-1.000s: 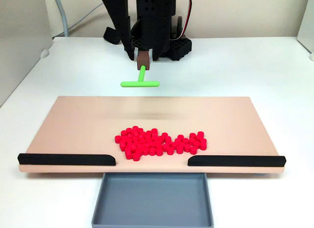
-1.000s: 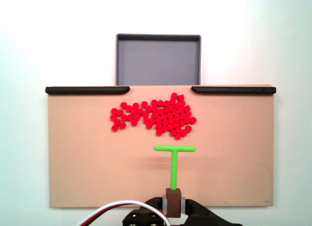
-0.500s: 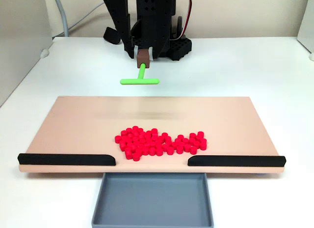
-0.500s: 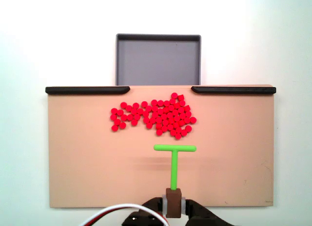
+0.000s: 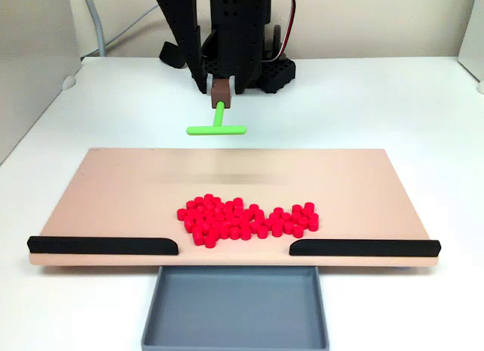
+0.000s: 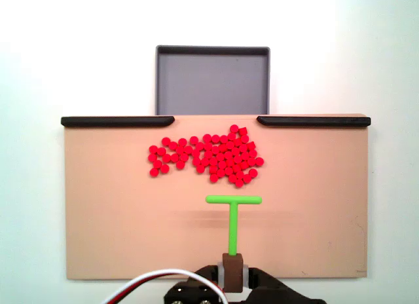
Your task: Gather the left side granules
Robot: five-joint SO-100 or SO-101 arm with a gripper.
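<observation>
Stretching left-right across part of board [image 6: 118,238], granules [image 6: 206,156]

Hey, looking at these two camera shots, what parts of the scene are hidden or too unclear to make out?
- Hand: in a fixed view the bottom edge cuts it off.
- Granules: too small and crowded to count.
- Grey tray: its near rim runs off the bottom edge in a fixed view.
- Arm: upper part cropped.
</observation>
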